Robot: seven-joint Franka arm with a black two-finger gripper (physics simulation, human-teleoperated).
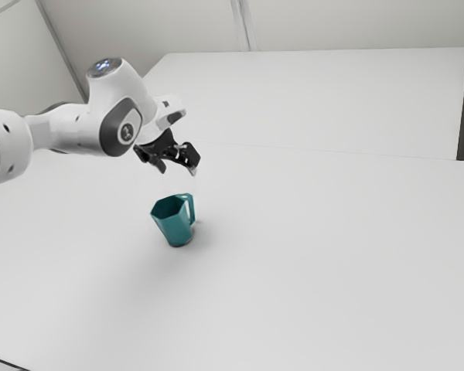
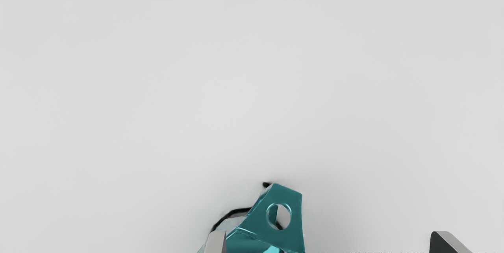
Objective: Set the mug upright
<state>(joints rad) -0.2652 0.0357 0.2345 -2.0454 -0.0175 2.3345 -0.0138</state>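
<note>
The black gripper (image 1: 178,170) hangs above the teal mug (image 1: 172,225) in the exterior view, fingers apart and nothing held. On the table, the mug has its mouth up and toward the exterior view's left, its narrower end low and its handle on the exterior view's right; whether it leans I cannot tell. From the wrist, the gripper (image 2: 333,242) is wide open. The mug (image 2: 289,237) shows its handle with a round hole between the two fingertips, nearer one of them; that finger covers part of the mug's body.
A white table (image 1: 317,263) surrounds the mug. Behind it, toward the top of the exterior view, stands another pale surface (image 1: 317,100). A thin dark line (image 1: 4,362) crosses the near left corner.
</note>
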